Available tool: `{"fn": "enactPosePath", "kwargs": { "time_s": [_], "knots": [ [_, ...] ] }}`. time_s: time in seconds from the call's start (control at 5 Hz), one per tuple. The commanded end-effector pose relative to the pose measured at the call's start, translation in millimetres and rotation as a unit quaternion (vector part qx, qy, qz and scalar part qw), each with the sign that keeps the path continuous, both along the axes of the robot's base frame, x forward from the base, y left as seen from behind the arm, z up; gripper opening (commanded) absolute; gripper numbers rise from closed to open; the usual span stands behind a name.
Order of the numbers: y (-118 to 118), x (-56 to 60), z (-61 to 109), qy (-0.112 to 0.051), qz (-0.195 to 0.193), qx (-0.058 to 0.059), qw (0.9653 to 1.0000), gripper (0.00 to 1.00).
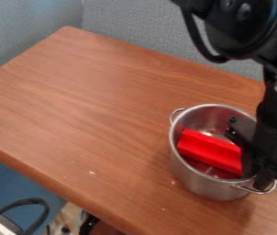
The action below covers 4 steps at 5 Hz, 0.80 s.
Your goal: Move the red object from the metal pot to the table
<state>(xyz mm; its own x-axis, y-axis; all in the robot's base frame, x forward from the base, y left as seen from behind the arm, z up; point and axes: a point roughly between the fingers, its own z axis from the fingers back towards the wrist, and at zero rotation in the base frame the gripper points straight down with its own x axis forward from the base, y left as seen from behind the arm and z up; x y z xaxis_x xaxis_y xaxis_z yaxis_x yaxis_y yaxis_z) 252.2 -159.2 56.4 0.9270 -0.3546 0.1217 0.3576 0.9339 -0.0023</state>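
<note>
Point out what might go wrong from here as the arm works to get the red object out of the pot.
The gripper sits right at the pot's handle side, so it could catch the rim and drag or tip the pot.
The red object lies tilted inside the pot, so it might snag on the wall when lifted.
The pot is near the edge of the table, so a hard shove could push it off.
</note>
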Motion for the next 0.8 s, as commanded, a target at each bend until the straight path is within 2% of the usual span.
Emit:
{"fn": "enactPosePath", "kwargs": {
  "time_s": [0.0, 0.6],
  "knots": [
    [0.7, -4.1, 5.5, -0.011, -0.007, -0.004, 0.9999, 1.0],
    [30.2, -3.8, 0.2, 0.009, 0.007, 0.008, 0.9999, 1.0]
  ]
}}
